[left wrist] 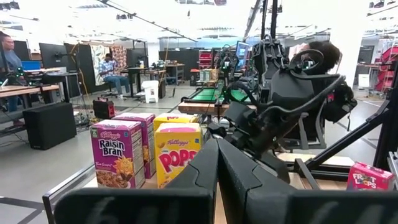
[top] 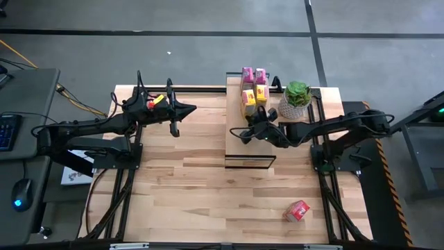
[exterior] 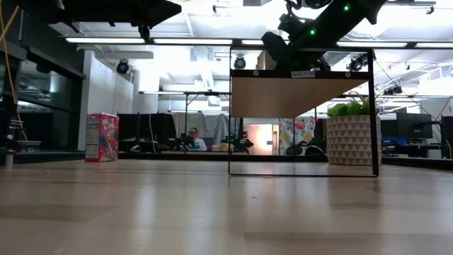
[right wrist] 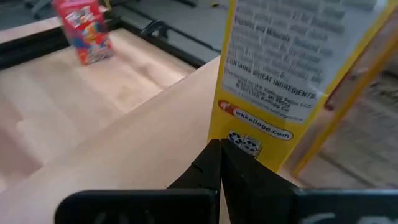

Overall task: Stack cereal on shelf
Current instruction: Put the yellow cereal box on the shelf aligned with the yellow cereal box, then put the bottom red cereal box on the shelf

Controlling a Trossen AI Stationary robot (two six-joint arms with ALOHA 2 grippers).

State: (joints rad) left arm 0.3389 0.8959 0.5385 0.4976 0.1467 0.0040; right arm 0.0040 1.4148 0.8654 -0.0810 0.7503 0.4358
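The shelf (top: 239, 149) is a light-wood board on a dark frame. At its far end stand two pink boxes (top: 254, 73) and two yellow boxes (top: 254, 98). One red box (top: 297, 210) lies on the tabletop near the right front. My right gripper (right wrist: 217, 146) is shut above the board, its tips by the bottom corner of a yellow box (right wrist: 292, 74). My left gripper (top: 194, 108) hovers shut, left of the shelf, pointing at the boxes (left wrist: 177, 158). My right gripper's shut fingertips (right wrist: 211, 155) come level along the shelf board to the lower corner (right wrist: 239, 142) of the near yellow box. I cannot tell whether they touch it. The box stands upright on the board.
A green potted plant (top: 297, 101) in a white pot stands on the table just right of the shelf's far end. The near half of the shelf board (top: 250, 156) is bare. Wide tabletop (top: 194, 194) lies in front of both arms.
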